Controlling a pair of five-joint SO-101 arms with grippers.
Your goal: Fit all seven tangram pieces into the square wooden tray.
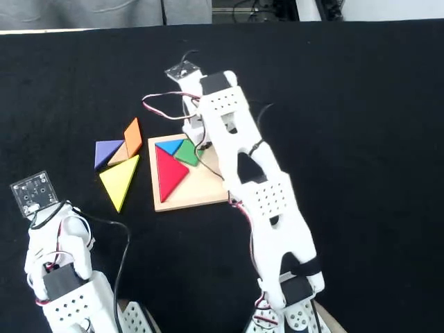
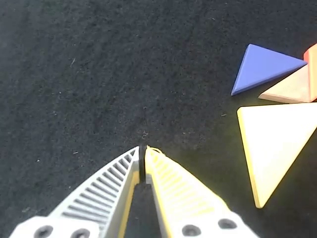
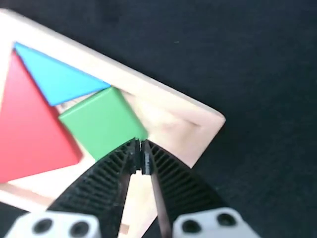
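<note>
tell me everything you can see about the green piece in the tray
The green piece is a flat square with a smooth, painted-looking face. It lies flat inside the wooden tray, turned at an angle to the rim. One side runs along the red triangle, and a neighbouring side meets the blue triangle near its tip. Bare tray floor borders its other sides. The right gripper, shut, sits over one corner; whether it touches the piece is unclear.

Right arm point(image 1: 267, 198) overhangs tray point(image 1: 198, 189) right half; loose pieces point(image 1: 119, 179) flank left edge.
</note>
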